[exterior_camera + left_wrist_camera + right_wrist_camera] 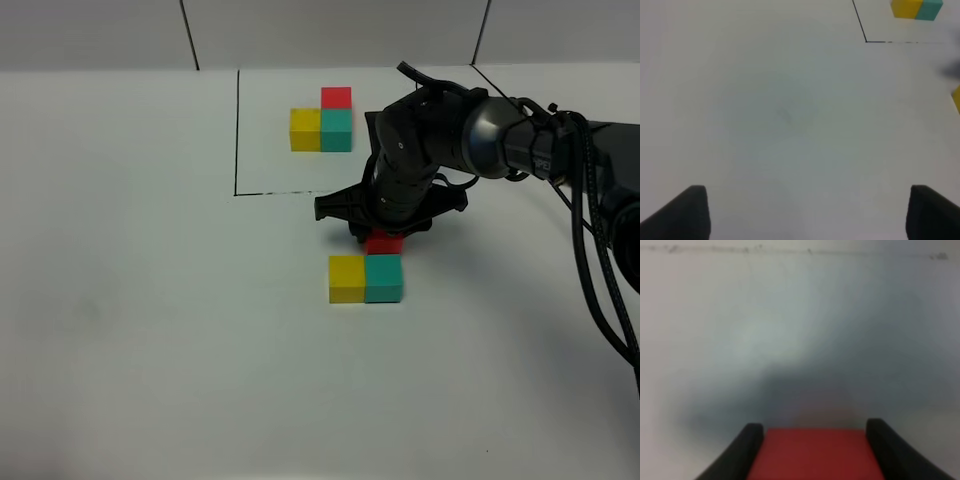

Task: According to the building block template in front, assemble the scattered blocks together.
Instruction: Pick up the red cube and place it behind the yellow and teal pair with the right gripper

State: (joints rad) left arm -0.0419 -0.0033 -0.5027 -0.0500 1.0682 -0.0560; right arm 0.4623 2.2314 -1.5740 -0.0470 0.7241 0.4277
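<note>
Grips the red cube [384, 244] between the closed fingers of the right end effector [383, 236]; fills the gap between both fingers in the right wrist view. Holds it just behind the teal cube [384, 278], at that cube's far edge; cannot tell whether it touches the desk [150, 300]. Places the teal cube flush against the yellow cube [347, 278], side by side near the desk's middle. Shows the building block template [322, 128] farther back, inside the black outline [237, 130], apart from the loose cubes. Hangs the left end effector [810, 215] over the desk with fingers spread wide, nothing between them.
</note>
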